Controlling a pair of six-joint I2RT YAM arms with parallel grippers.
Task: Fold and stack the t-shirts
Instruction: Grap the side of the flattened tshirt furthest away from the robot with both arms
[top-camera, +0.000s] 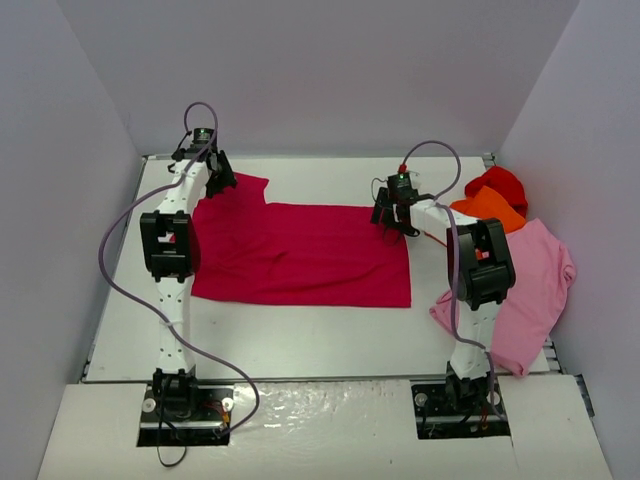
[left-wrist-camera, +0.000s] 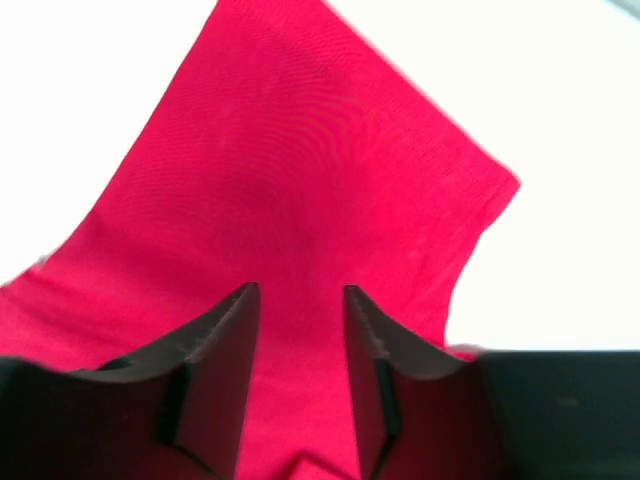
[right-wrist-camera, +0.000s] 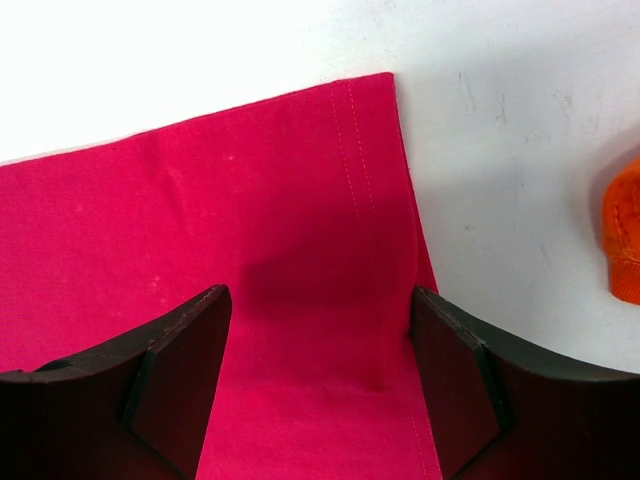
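Two arm bases (top-camera: 185, 395) bolted at the near edge of the white table (top-camera: 300, 335). Nearest of the cloth, at the right: light pink shirt (top-camera: 530, 290), rumpled, lying out over the table's right edge. Farther in, across the middle: crimson shirt (top-camera: 300, 255), spread flat as a broad rectangle, one sleeve (top-camera: 245, 188) jutting out at its far left corner. Over its far right corner: right gripper (right-wrist-camera: 320, 300), jaws wide open, gripping nothing, the stitched hem (right-wrist-camera: 360, 200) flat below them and bare table just past it. Just beyond and to the right, apart from the crimson cloth: orange shirt (top-camera: 492, 208), bunched, against the pink one's far side. Behind that and touching it: red shirt (top-camera: 500, 183), also bunched, near the table's far right corner. Farthest on the left, over the jutting sleeve: left gripper (left-wrist-camera: 300, 295), jaws parted, not gripping, sleeve lying on the table underneath.
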